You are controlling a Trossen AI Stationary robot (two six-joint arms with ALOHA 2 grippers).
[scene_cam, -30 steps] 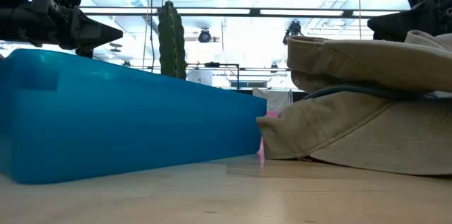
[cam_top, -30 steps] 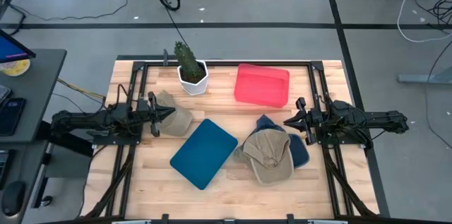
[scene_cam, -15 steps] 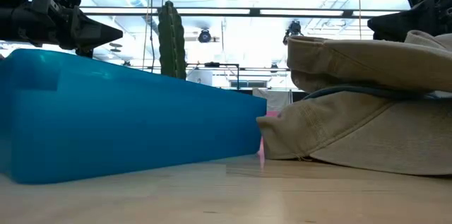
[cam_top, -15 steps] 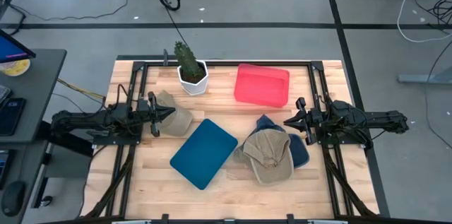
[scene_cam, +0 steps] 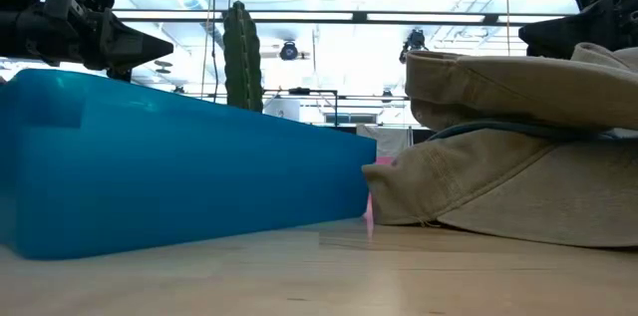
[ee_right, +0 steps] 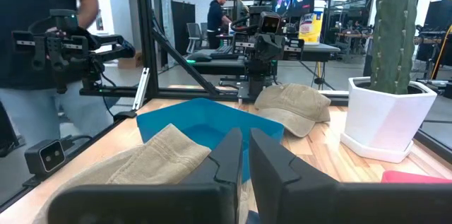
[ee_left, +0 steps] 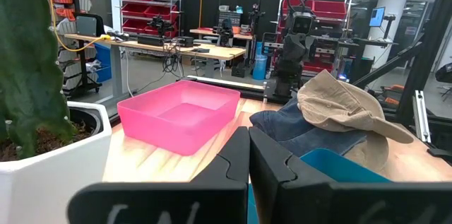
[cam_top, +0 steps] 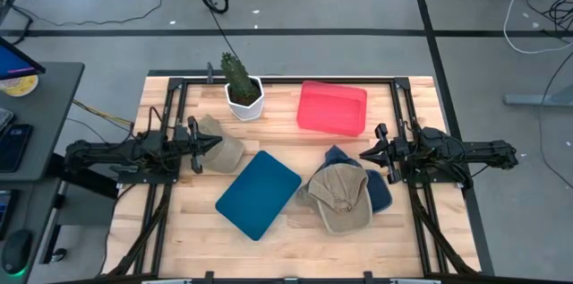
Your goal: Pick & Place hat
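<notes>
Both arms sat parked over the table and nothing was gripped. The left gripper (cam_top: 213, 143), at the left middle of the high view, had its jaws pressed together and empty, its tip over the edge of a tan hat (cam_top: 222, 146) lying just below the cactus pot (cam_top: 243, 98). The right gripper (cam_top: 366, 153), right of centre, had its jaws nearly together with only a thin gap, also empty, pointing at the heap of hats at lower centre-right.

That heap was where trouble looked likely. A second tan hat (cam_top: 341, 196) lay on top of a blue denim hat (cam_top: 383, 190), the two overlapping, with the tan brim clear of the blue bin (cam_top: 258, 193). A pinch there could catch both fabrics at once, or lift the top one and drag the denim along. Soft cloth may also slip from a narrow pinch. On the left, the hat lay close to the pot, so a loose approach might knock the cactus.

The count: four hats that I could make out, three tan and one blue denim; whether more were buried in the pile could not be told. Two bins, the blue one at lower centre and a pink bin (cam_top: 332, 107) at upper centre-right, both looked empty. One potted cactus. Two arms.
</notes>
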